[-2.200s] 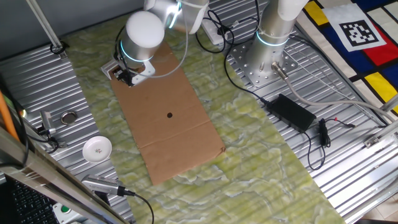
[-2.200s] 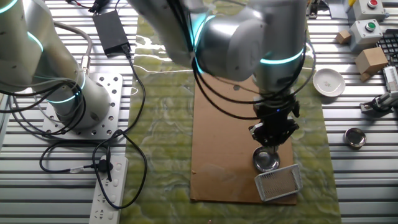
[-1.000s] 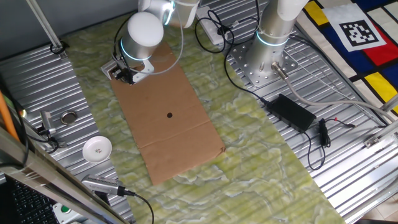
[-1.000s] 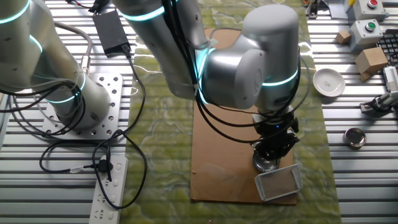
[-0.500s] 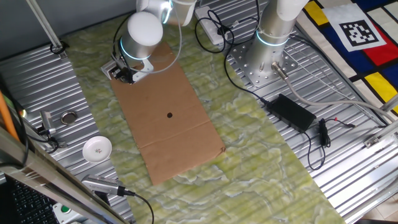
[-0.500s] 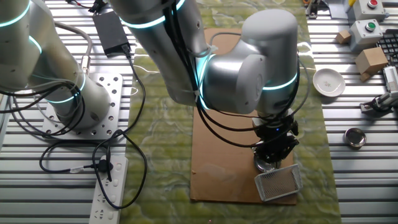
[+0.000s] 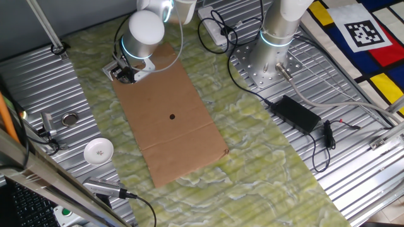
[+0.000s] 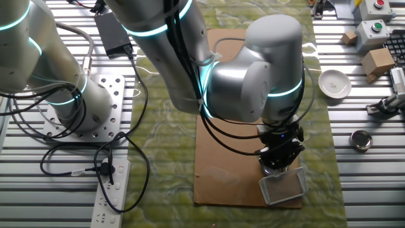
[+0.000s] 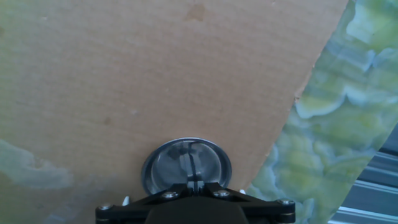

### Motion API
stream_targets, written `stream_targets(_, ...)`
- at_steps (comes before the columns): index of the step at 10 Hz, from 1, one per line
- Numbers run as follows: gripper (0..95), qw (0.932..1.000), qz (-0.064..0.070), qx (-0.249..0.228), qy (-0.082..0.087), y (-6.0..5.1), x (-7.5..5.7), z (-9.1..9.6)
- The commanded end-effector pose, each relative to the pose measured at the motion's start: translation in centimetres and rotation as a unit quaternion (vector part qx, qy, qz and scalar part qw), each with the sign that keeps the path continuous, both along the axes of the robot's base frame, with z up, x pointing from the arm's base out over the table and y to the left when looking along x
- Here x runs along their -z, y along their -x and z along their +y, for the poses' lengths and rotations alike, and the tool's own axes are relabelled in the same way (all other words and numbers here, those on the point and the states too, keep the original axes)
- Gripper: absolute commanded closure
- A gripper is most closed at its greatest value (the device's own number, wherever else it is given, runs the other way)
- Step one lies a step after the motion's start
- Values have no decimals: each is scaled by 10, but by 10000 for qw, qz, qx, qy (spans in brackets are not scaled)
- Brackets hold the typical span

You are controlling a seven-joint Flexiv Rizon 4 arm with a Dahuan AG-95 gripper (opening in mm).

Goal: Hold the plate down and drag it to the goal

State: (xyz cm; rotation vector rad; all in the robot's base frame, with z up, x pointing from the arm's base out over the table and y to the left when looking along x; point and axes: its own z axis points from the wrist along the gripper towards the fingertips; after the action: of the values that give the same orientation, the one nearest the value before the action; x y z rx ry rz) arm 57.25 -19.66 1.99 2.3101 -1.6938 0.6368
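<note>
I can read no words or numbers anywhere; the only sign I see is a black-and-white square coded marker [image 7: 361,33] on the colourful checked mat [image 7: 385,60].

The claw [image 8: 278,159] is sinking lower over the plate [image 9: 186,165], now covering nearly all of it, and is edging closer to the goal [image 8: 283,186]. The arm's big elbow housing [image 8: 266,63] is swinging down over the cardboard sheet [image 8: 224,152].
</note>
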Motion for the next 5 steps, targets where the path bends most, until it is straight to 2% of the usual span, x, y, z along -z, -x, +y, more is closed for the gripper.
stream_targets(1,950,10000,0,-20,8,0,0,-2)
stream_targets(5,950,9999,5,-96,28,0,0,-5)
